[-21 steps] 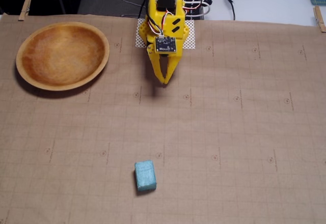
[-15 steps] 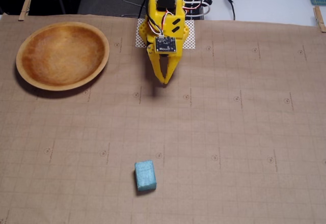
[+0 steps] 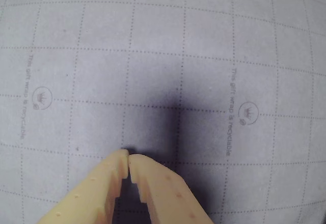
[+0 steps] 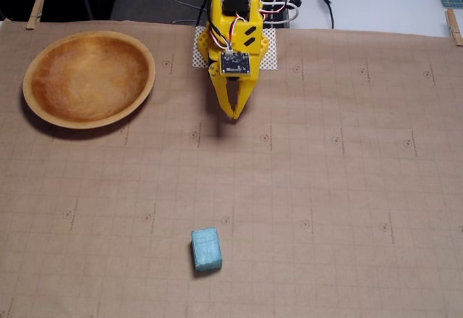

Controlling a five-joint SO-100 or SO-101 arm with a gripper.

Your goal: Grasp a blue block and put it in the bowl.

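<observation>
Block: small light-blue rectangular foam block, rough-surfaced, lying on the paper-covered table, low centre.
Bowl: wide wooden bowl, upper left, empty.
Tool: yellow tool, clenched, empty, well apart from block.

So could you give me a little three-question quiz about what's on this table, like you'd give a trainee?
1. True or false: the blue block lies inside the bowl.
2. In the fixed view, the bowl sits at: A) upper left, B) lower right, C) centre.
3. Fill in: the gripper fingertips are ____ and hold nothing.

Key: 1 false, the block lies on the gridded paper, far from the bowl. 2 A. 3 closed.
</observation>
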